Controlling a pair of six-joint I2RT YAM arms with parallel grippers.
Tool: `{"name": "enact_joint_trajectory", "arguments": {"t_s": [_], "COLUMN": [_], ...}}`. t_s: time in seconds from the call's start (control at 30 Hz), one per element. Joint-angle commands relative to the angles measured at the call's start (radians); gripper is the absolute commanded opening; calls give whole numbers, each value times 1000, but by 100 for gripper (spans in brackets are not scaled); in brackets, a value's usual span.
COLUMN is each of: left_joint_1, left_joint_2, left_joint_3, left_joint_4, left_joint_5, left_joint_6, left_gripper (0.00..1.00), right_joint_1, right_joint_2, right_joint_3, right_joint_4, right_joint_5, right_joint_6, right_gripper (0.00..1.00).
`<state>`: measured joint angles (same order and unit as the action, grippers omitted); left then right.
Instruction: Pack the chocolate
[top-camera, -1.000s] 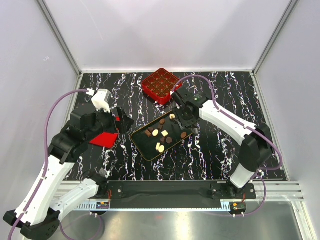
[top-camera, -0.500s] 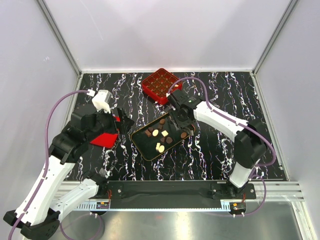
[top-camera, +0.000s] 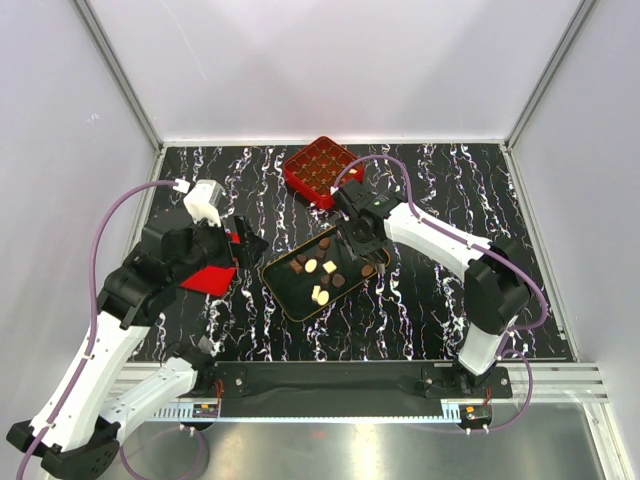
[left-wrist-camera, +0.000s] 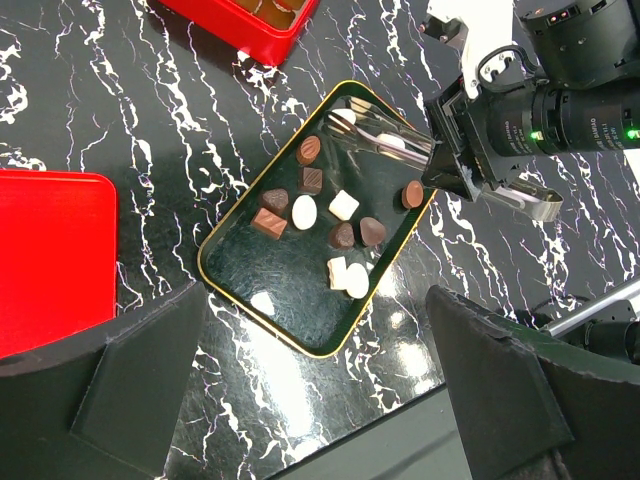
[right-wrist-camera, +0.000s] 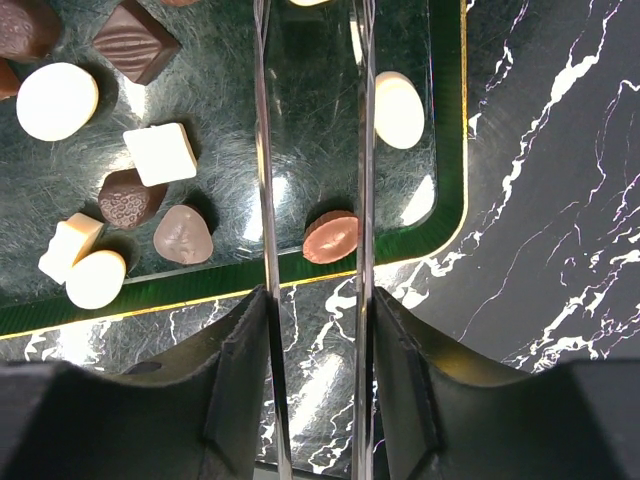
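Several dark and cream chocolate pieces (left-wrist-camera: 340, 235) lie loose in the black gold-rimmed tray (left-wrist-camera: 255, 285). My right gripper (right-wrist-camera: 313, 330) is shut on a pair of metal tongs (right-wrist-camera: 262, 150). Their two blades reach over the tray's far end (top-camera: 330, 235). A round brown piece (right-wrist-camera: 330, 237) lies under the gap between the blades. A white oval piece (right-wrist-camera: 398, 108) lies just outside the right blade. The tong tips (left-wrist-camera: 350, 125) are close to a white piece; whether they touch it I cannot tell. My left gripper (left-wrist-camera: 315, 385) hangs open above the table, left of the tray.
The red gridded box (top-camera: 320, 170) stands at the back, just behind the tray (top-camera: 285, 290). Its flat red lid (top-camera: 208, 278) lies left of the tray, under my left arm. White walls close the table on three sides.
My right arm has moved slightly left and down, keeping the tongs over the tray's far end. The left arm has not moved.
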<state>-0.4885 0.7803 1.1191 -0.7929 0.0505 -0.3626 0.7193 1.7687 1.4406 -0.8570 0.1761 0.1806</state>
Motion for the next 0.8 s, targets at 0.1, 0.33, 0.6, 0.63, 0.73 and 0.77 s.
{"name": "enact_joint_trajectory", "arguments": {"t_s": [0.1,0.33,0.6,0.63,0.73,0.77], "left_joint_1": [7,7,7,7,7,7], "left_joint_2": [-15,-23,-21,-21,-16,-13], "left_joint_3": [25,30,34,36,41,45], "left_joint_4": [26,20,20,20,21,18], "left_joint_5": [-15,-15,-21,-21,-23,-26], "left_joint_6": [17,16,21,22,27,28], "left_gripper": [99,99,99,99,99,99], "right_joint_1": [12,12,11,12,11,11], "right_joint_2": [-2,-31,-106,-113,-135,-138], "right_joint_3": [3,18,86,102,145,155], "right_joint_4": [26,6,-71,-80,-109,-102], "right_joint_5": [36,37,22,16,16,25], "right_joint_6": [7,-3,-13,-13,-26,-35], "right_gripper": [46,42,41,41,41,41]}}
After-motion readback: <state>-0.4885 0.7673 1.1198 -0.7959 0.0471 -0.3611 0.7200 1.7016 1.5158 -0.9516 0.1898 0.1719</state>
